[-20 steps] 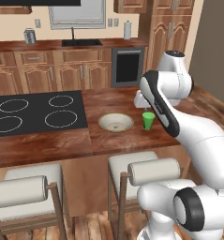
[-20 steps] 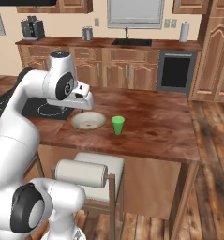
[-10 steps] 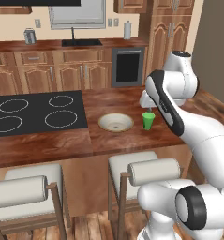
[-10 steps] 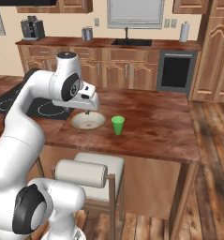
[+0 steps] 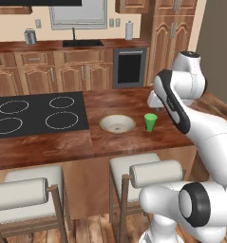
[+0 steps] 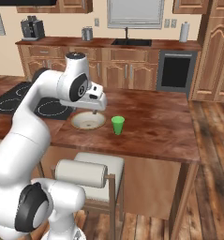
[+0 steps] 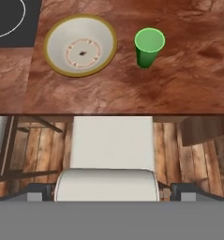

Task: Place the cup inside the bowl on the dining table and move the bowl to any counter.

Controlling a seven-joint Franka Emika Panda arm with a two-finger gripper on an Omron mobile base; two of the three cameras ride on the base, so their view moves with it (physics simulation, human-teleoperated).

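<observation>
On the large reddish-brown wooden dining table [image 5: 129, 137], the black four-ring cooktop [image 5: 34, 113] lies at the left. Next to it the shallow cream bowl with a tan rim [image 5: 117, 124] sits empty. Just to its right, near but not touching, the small bright green cup [image 5: 150, 122] stands upright. Above the table, the gripper [image 6: 94, 111] of the white arm hangs with its jaws wide open, holding nothing. A white-cushioned stool [image 7: 112, 150] stands below the table edge
</observation>
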